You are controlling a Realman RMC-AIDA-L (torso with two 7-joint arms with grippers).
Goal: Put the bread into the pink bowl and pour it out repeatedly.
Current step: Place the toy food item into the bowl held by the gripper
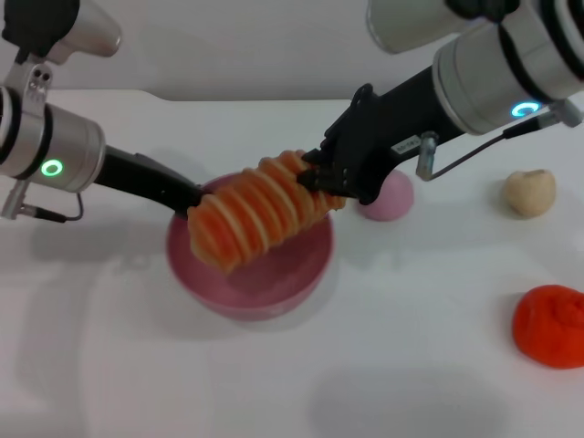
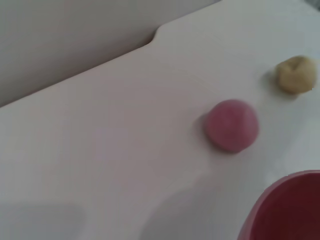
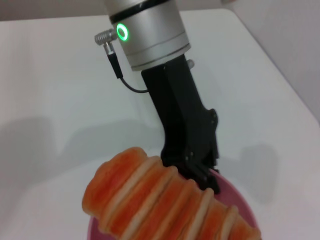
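The bread (image 1: 255, 214), a long ridged loaf showing its orange-and-cream stripes, hangs tilted over the pink bowl (image 1: 274, 287), its lower end dipping toward the bowl's inside. My right gripper (image 1: 324, 182) is shut on the loaf's upper right end. My left gripper (image 1: 196, 196) reaches in from the left and grips the bowl's back-left rim. The right wrist view has the bread (image 3: 160, 205) close up, with the left gripper (image 3: 202, 177) coming down onto the bowl rim (image 3: 235, 200) behind it. A part of the bowl (image 2: 290, 210) sits in a corner of the left wrist view.
A small pink ball (image 1: 388, 196) (image 2: 231, 125) lies just behind the right gripper. On the right of the white table are a tan lump (image 1: 529, 192) (image 2: 296, 74) and a red-orange lump (image 1: 550, 326). The table's back edge runs behind the bowl.
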